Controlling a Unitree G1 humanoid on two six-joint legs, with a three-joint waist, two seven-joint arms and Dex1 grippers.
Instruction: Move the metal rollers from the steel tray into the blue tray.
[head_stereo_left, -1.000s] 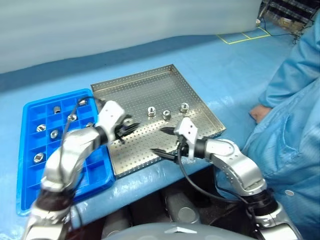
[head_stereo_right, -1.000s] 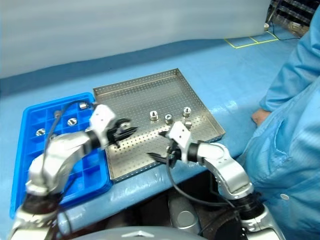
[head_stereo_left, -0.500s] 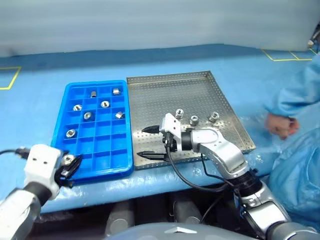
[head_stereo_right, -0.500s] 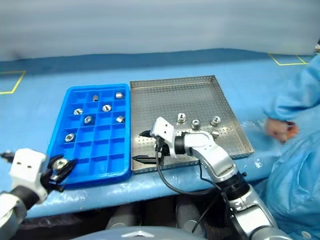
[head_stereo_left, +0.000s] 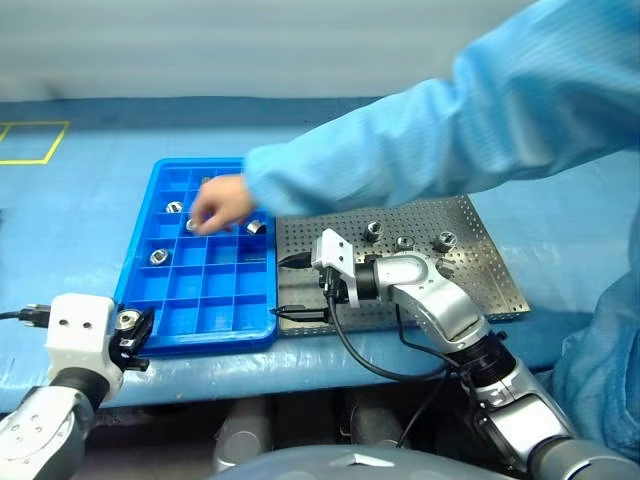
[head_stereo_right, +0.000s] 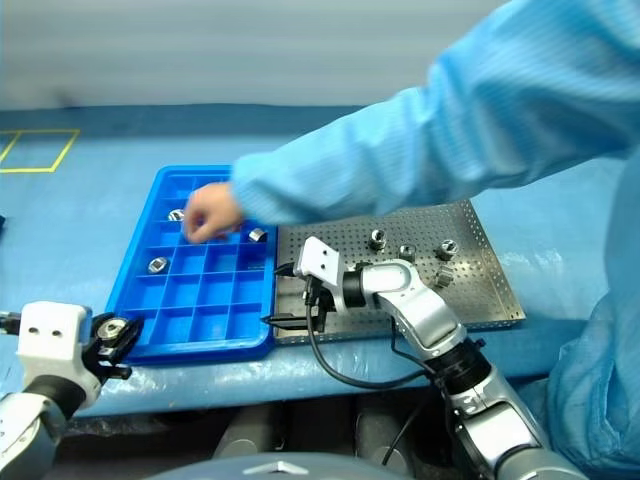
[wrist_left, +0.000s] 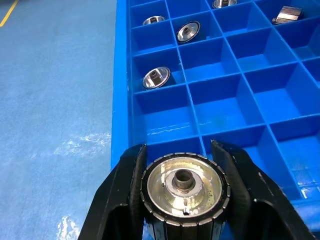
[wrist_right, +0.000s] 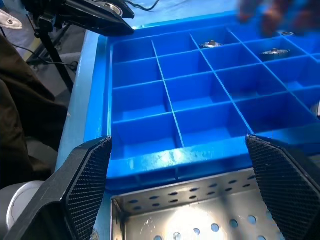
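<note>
The left gripper (wrist_left: 182, 192) is gripping one roller (wrist_left: 183, 188) tightly between its two black fingers, holding it at the near outer corner of the blue tray (head_stereo_left: 197, 335), just outside the rim. The nearest compartments ahead of this gripper are lying empty. Judging by this, the held roller is waiting to be lowered into one of them.

The right gripper (head_stereo_left: 290, 287) is standing fully open and holding nothing. It is hovering over the near corner of the steel tray (head_stereo_left: 500, 300), its fingers pointing toward the blue tray just beyond them.

Farther from the left gripper, several rollers are already sitting in the blue tray's compartments, among them one (head_stereo_left: 158, 257) near the outer rim. A person's hand (head_stereo_left: 222, 204) is reaching into the far compartments, its sleeve crossing above both trays.

Beyond and behind the right gripper, four rollers (head_stereo_left: 404, 242) are resting on the steel tray. The task is appearing roughly half done: these four and the held one are remaining.
</note>
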